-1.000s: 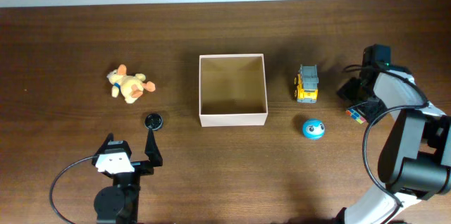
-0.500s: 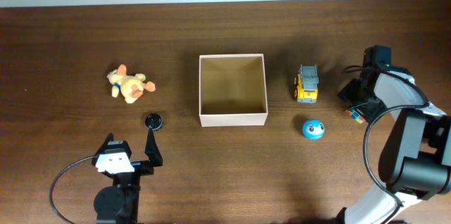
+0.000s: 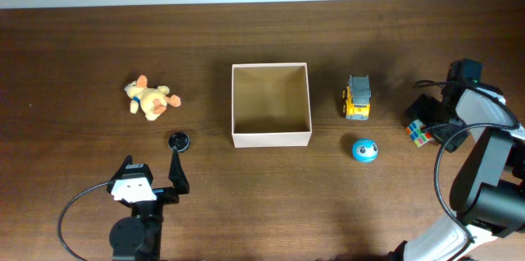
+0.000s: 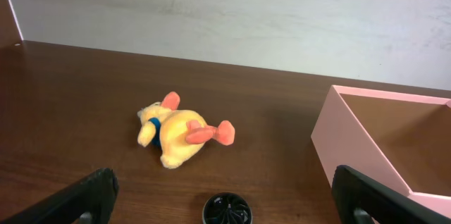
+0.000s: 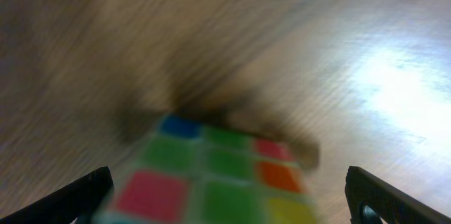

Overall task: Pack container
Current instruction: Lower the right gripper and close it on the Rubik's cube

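Rightward across the frame went the right gripper [image 3: 430, 121], fingers spread (its wrist view was blurred), and the coloured cube [image 3: 420, 133] between them had shifted slightly right too. Dark wooden table [image 3: 82, 48] met a pale wall [image 4: 282, 13] at the top. At centre frame the container [image 3: 271, 139] sat open, showing only its tan floor. The left gripper [image 3: 151, 161] hung spread at lower left.

Wood-grain table [image 4: 63, 104], dark brown, backed by a pale wall [image 4: 246, 13]. 1 plush toy [image 4: 180, 134], yellow with orange limbs, lying on its side at centre. 1 small black ribbed disc [image 4: 226, 210] near it, at the bottom edge. 1 container [image 4: 352, 143] at right, pale outside, brown inside, partly out of frame. Left gripper [image 4: 224, 182]: 2 dark fingers [image 4: 88, 197] spread wide at the lower corners, nothing between them gripped.
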Motion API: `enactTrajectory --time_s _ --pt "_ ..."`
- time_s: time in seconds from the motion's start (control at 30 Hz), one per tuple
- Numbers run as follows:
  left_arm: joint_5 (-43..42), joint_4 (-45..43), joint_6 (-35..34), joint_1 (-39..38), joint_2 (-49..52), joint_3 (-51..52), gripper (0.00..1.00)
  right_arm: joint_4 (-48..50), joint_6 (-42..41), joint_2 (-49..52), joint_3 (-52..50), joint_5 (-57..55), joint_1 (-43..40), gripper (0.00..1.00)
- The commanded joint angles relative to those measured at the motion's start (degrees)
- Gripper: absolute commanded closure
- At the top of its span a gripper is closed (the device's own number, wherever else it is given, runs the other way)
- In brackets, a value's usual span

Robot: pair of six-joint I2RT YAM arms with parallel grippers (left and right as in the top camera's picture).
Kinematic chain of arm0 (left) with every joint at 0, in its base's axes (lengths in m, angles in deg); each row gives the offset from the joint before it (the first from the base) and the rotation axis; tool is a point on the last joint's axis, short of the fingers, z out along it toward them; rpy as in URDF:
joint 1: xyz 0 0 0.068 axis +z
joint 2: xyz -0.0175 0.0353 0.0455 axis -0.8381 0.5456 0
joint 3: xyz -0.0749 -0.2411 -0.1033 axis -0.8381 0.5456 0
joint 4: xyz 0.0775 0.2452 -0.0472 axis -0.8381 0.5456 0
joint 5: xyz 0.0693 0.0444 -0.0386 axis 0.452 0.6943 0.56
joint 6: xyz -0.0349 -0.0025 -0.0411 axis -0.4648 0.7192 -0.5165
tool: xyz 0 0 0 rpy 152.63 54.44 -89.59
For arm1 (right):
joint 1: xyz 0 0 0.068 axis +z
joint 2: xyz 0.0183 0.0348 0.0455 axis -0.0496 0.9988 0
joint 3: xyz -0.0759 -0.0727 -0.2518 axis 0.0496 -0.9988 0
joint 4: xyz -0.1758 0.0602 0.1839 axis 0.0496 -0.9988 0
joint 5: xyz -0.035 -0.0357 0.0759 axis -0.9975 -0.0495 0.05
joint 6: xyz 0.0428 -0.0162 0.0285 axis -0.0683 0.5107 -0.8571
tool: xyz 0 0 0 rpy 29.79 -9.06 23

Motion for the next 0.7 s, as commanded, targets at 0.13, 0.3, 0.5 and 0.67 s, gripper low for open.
enactTrajectory --time_s 0.13,0.3,0.5,0.67 --pt "-0.81 -0.15 0.90 0.15 -0.46 0.31 0.01 -0.17 2.99 0.20 -0.48 7.82 -0.07 0.01" --pt "-0.81 -0.15 0.92 0.15 -0.46 0.31 0.01 -0.57 2.62 0.20 -0.48 7.82 -0.09 0.01" --pt "-0.81 -0.15 0.92 0.15 -0.46 0.31 0.01 -0.63 -3.63 0.20 -0.48 7.48 -0.17 0.03" --pt "-0.81 -0.15 0.90 0.15 -0.46 0.31 0.01 -0.81 -10.23 0.20 -0.48 7.48 -0.17 0.07"
